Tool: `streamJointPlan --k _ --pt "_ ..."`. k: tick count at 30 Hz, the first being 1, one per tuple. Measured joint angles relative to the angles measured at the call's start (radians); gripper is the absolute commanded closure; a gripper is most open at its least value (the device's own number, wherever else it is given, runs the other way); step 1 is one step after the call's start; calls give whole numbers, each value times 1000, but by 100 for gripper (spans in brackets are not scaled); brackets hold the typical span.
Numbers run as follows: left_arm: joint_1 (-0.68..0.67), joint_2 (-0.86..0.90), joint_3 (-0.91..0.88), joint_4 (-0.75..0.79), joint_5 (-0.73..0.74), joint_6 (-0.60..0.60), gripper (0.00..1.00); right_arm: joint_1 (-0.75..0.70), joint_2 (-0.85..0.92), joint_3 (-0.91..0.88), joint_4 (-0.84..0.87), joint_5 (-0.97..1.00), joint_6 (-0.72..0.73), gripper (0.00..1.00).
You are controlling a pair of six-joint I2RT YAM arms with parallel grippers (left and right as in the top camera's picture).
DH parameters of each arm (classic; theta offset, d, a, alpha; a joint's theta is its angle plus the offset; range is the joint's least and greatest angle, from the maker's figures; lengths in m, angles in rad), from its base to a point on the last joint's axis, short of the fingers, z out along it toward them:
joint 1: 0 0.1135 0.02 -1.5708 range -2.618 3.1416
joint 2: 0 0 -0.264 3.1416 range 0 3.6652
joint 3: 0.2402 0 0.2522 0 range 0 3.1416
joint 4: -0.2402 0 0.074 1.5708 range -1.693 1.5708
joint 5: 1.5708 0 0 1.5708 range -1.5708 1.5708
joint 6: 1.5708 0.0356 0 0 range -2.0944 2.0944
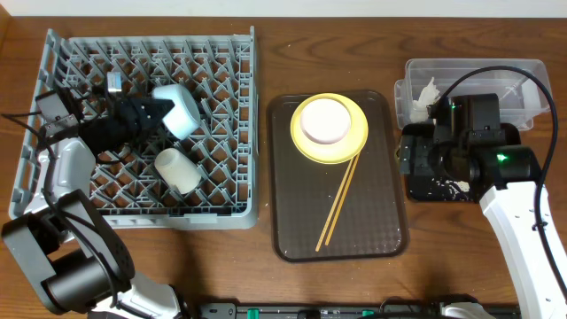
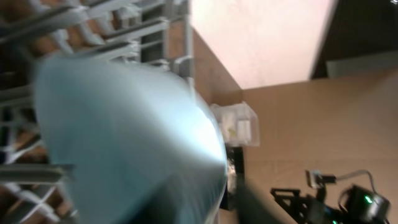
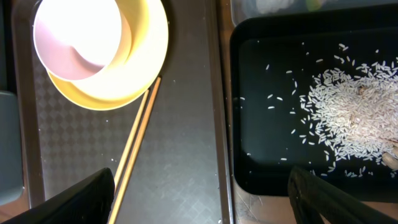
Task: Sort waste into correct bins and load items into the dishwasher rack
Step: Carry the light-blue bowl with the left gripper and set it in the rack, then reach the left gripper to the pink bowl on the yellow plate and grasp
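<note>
My left gripper (image 1: pixel 152 113) is over the grey dishwasher rack (image 1: pixel 80 53) and is opening at the tilted light-blue bowl (image 1: pixel 182 110). That bowl fills the left wrist view as a blur (image 2: pixel 124 137). A small pale cup (image 1: pixel 174 168) lies in the rack. The yellow plate (image 1: pixel 353 142) with the white bowl (image 1: pixel 324 121) on it sits on the brown tray, beside the chopsticks (image 1: pixel 339 202). My right gripper (image 3: pixel 202 199) is open and empty above the edge between the brown tray and the black tray (image 3: pixel 261 168), which holds the rice (image 3: pixel 348 106). The tissue (image 1: pixel 425 93) lies in the clear tub (image 1: pixel 523 71). The wrapper is hidden.
The brown serving tray (image 1: pixel 292 221) lies between the rack and the black tray. In the right wrist view the plate (image 3: pixel 146 62), white bowl (image 3: pixel 78 37) and chopsticks (image 3: pixel 137 143) lie to the left. The right arm (image 1: pixel 523 213) covers most of the black tray.
</note>
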Motion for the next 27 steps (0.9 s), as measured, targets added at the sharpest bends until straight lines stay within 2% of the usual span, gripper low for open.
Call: streamJointPlan --k 2,6,13,15,23,27 --pt "0 0 0 -1 -31 6 33 0 0 0 0 0 0 13" --pt "1 0 0 -2 -64 1 17 0 0 0 -1 0 0 13" --pt "16 -24 -1 -68 -209 -5 14 0 0 0 0 0 0 13" --pt "18 -61 -2 -82 -278 -5 10 0 0 0 0 0 0 13" --pt "16 -338 -2 -102 -518 -9 8 0 0 0 0 0 0 12" --pt "-45 -435 -2 -158 -618 -9 8 0 0 0 0 0 0 12"
